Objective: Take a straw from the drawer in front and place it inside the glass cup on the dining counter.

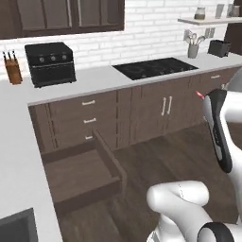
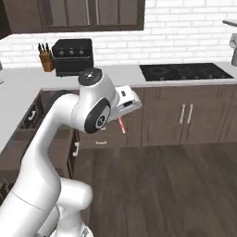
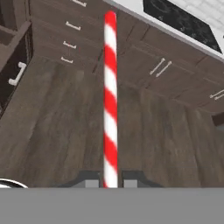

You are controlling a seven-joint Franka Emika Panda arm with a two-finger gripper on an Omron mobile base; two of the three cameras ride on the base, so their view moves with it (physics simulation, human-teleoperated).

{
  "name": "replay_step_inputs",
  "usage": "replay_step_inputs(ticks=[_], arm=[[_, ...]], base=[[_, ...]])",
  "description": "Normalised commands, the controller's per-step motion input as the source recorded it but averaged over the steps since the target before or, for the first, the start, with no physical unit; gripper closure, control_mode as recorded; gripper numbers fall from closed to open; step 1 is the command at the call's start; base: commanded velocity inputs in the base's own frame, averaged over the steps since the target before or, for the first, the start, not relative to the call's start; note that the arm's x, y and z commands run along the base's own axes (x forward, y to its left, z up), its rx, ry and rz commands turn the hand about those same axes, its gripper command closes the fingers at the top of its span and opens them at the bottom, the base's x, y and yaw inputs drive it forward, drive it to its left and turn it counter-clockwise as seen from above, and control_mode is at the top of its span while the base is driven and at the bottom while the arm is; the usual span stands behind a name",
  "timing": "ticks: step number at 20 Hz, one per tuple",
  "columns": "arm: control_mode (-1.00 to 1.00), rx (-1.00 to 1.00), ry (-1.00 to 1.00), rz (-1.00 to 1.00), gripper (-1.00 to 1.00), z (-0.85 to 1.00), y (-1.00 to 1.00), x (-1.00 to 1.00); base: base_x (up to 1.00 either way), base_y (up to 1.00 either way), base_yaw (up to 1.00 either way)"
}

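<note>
Presently the claw (image 3: 111, 180) was clamped on the straw (image 3: 110, 96) at frame centre; carrying should keep it upright, clear of cabinets.

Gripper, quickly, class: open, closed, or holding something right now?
Gripper: closed on the straw, which sticks out crosswise from the fingertips.

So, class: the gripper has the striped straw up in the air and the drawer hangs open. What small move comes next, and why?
Probably carry the straw away from the open drawer toward the dining counter: the gripper is shut on it, held above the floor, and no glass cup is within reach here.
</note>
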Motion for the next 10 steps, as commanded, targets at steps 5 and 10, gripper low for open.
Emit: replay_step_inputs(ticks=[5, 10], arm=[[1.00, 0.00, 0.00, 0.00, 1.00, 0.00, 0.00, 0.00], [1.00, 0.00, 0.00, 0.00, 1.00, 0.00, 0.00, 0.00]], base=[[0.23, -0.37, -0.82], [0.62, -0.67, -0.54]])
